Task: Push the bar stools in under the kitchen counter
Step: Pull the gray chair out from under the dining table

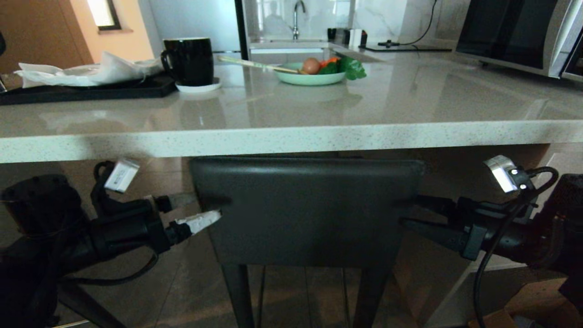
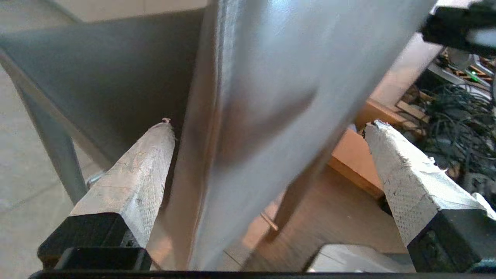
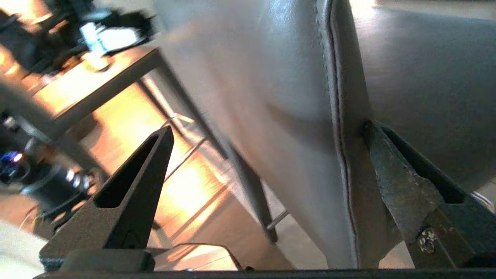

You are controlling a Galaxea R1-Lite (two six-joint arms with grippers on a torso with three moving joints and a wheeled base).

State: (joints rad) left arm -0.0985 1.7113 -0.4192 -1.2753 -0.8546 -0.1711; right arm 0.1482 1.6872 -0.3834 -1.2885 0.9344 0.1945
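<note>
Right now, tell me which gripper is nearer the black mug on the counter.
Left. The left gripper straddles the stool backrest's left edge, below the black mug; the right gripper straddles the far edge.

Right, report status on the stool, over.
Left gripper and right gripper open, straddling each backrest edge. Dark-grey leather-backed bar stool under the pale speckled stone counter edge. No obstruction visible.
</note>
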